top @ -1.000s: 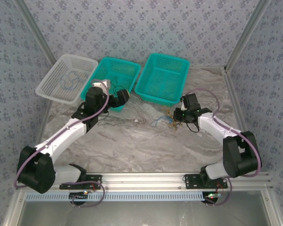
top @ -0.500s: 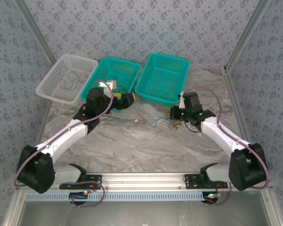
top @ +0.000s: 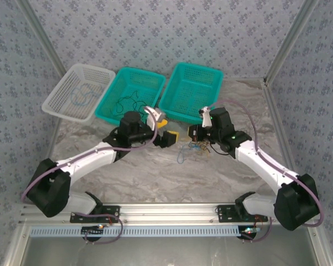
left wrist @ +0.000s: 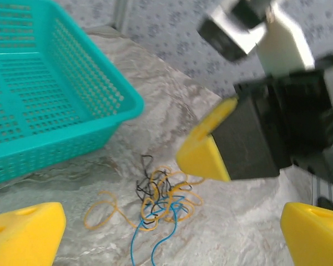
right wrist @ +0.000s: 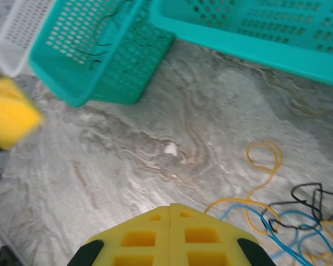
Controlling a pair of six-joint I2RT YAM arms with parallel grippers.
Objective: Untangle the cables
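Two teal baskets [top: 183,114], one white basket [top: 66,112], two arms [top: 86,159] and one tangle of cables [top: 196,146].

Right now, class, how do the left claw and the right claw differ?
The left claw stands wide open; the right claw is shut, pads pressed together. The left claw sits left of the cables; the right claw at their far edge. Both have yellow pads.
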